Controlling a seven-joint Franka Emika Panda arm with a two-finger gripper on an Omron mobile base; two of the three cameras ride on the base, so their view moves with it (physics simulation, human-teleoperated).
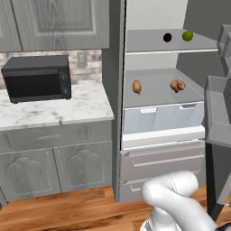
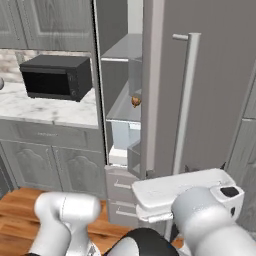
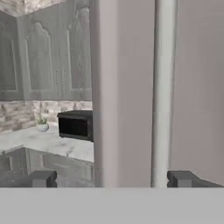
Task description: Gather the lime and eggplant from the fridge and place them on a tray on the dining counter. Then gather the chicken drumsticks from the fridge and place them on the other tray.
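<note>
Green lime [image 1: 187, 35] on fridge shelf, far from open gripper [image 3: 112, 178]

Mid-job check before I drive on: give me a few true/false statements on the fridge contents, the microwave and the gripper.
1. The lime sits on the top fridge shelf beside the eggplant. True.
2. Both chicken drumsticks lie in a drawer. False: they lie on the middle shelf.
3. The gripper is shut on the lime. False: it is open, empty.
4. The microwave stands on the marble counter. True.
</note>
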